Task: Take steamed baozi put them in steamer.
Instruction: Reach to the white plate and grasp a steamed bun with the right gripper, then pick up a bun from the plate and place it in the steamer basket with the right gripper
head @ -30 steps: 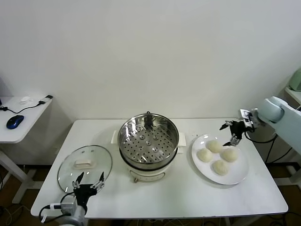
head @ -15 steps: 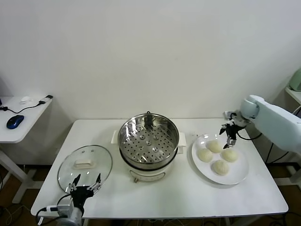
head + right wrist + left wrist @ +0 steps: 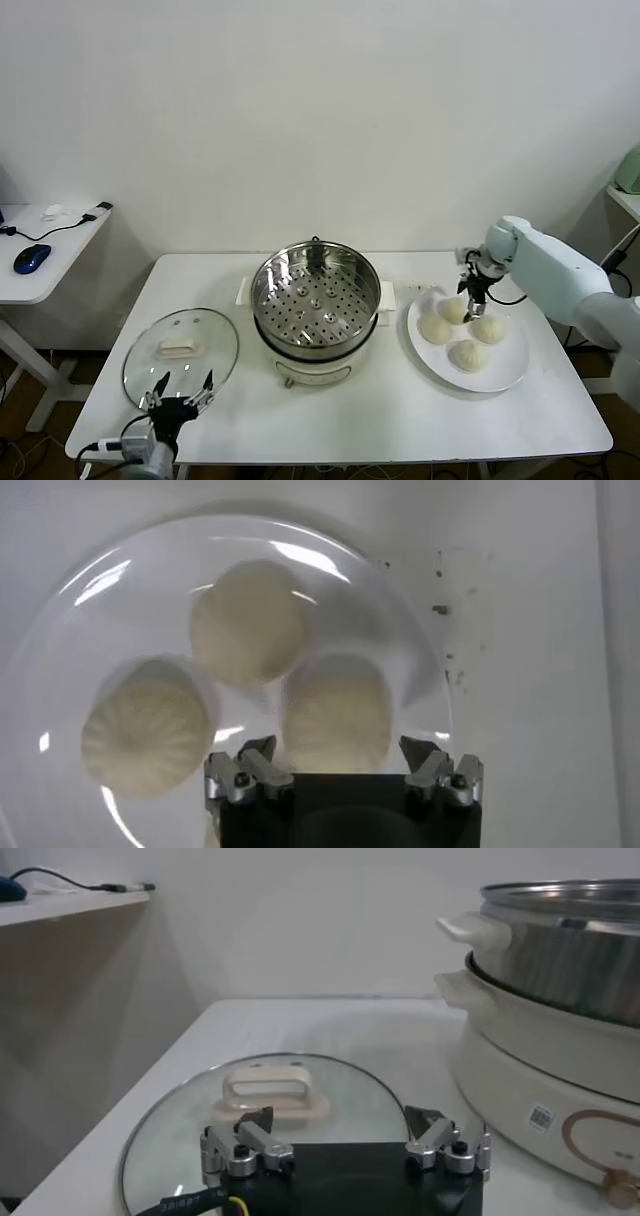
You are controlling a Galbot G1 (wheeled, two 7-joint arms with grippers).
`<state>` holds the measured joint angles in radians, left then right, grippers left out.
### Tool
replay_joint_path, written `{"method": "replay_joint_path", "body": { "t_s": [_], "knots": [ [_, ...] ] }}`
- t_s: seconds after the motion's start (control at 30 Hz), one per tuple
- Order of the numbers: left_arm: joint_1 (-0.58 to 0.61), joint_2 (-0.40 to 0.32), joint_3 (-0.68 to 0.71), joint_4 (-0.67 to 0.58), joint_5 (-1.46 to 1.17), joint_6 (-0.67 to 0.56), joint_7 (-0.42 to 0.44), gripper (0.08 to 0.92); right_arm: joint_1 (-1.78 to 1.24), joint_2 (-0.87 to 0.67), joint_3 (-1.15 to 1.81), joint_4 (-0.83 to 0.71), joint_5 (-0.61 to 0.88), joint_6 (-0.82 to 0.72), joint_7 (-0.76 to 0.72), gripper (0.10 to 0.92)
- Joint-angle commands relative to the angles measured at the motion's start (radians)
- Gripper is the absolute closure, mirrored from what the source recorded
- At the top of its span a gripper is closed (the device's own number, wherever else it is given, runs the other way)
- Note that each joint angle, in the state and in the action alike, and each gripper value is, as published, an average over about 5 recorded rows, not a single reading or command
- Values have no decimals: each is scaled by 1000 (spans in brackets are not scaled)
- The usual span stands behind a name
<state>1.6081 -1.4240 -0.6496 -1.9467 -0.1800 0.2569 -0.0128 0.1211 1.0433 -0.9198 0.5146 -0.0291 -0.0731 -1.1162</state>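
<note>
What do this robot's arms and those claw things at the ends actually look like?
The right arm has a smooth, rounded pale grey-white shell. The right gripper and left gripper are black blocks, each ending in two short metal fingers with silver screws. A thin black cable runs along the right arm's wrist.

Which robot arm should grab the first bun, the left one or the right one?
Probably the right. The right gripper is right over the baozi on the white plate. The left gripper sits open near the glass lid, across the steamer from them.
</note>
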Motion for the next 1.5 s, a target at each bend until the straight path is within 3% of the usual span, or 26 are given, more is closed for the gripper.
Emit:
{"method": "replay_joint_path", "body": {
  "t_s": [0.03, 0.17, 0.33, 0.6, 0.77, 0.93, 1.03, 1.13, 1.37, 1.5],
  "knots": [
    [1, 0, 0, -1, -1, -1, 0, 177, -21, 51, 50, -72, -52, 4, 8, 279],
    [3, 0, -1, -9, 2, 2, -1, 177, -19, 51, 66, -67, -66, 6, 10, 363],
    [12, -1, 1, -22, 3, 2, -3, 177, 14, -1, 22, 14, 4, -5, -3, 398],
    [27, 3, 13, -49, 6, 3, -2, 177, 447, -112, -348, 402, 343, 6, -49, 397],
    [34, 3, 24, -69, 9, 6, -2, 177, 804, -18, -569, 596, 532, 129, -86, 397],
    [37, 4, 30, -75, 11, 3, -3, 177, 898, 133, -616, 759, 607, 271, -77, 397],
    [40, 5, 31, -76, 10, -1, -6, 177, 859, 212, -628, 832, 538, 396, -41, 397],
    [46, 6, 30, -82, 10, -6, -7, 177, 771, 267, -626, 811, 360, 576, -10, 397],
    [63, 5, 28, -96, 1, -17, -13, 177, 486, 353, -452, 474, -119, 857, 46, 397],
    [70, 4, 29, -103, 1, -19, -15, 177, 363, 415, -337, 283, -246, 929, 92, 397]
  ]
}}
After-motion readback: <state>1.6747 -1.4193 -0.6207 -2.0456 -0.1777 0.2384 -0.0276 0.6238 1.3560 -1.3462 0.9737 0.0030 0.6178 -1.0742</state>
